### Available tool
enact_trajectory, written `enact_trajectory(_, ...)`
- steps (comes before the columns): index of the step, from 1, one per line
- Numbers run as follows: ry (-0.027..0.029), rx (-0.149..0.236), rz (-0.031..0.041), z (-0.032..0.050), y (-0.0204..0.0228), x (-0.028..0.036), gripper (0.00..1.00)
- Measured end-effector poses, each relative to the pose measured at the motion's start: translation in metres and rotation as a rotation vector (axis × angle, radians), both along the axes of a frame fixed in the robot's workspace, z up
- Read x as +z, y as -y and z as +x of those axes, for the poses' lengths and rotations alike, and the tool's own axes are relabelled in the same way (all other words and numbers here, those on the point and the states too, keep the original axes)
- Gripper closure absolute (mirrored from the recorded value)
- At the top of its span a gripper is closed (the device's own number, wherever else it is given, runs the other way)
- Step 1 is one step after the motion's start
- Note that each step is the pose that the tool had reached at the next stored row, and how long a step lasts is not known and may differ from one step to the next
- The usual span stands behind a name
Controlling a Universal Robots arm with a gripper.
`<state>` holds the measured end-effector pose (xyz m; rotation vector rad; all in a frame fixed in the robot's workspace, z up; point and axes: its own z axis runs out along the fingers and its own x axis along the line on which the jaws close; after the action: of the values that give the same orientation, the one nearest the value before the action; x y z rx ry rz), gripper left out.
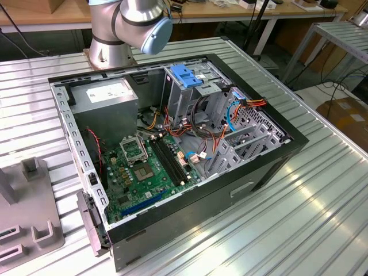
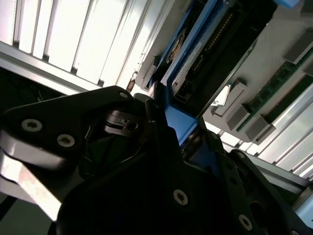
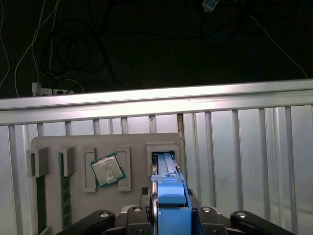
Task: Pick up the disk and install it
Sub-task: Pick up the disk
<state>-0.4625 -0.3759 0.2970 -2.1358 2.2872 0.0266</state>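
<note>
Up close, we note the claw (image 2: 180, 128) pinching the disk (image 3: 170, 195) by its blue rail, the disk standing in a slot of the grey tray (image 3: 132, 142). Risk as we judge it: a grip on one plastic edge may let it swing or bind against the slot walls. Ribbed metal table (image 1: 299, 230), glare-streaked; open computer case (image 1: 270, 167) on it, benches (image 1: 34, 20) and loose cables (image 3: 68, 81) beyond.
</note>
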Motion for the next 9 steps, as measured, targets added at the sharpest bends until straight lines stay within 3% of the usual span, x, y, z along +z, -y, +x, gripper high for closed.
enact_trajectory(4,-0.0001,0.061,0.0,0.0,0.0002,0.0,0.63)
enact_trajectory(9,-0.0001,0.082,0.0,0.0,0.0002,0.0,0.63)
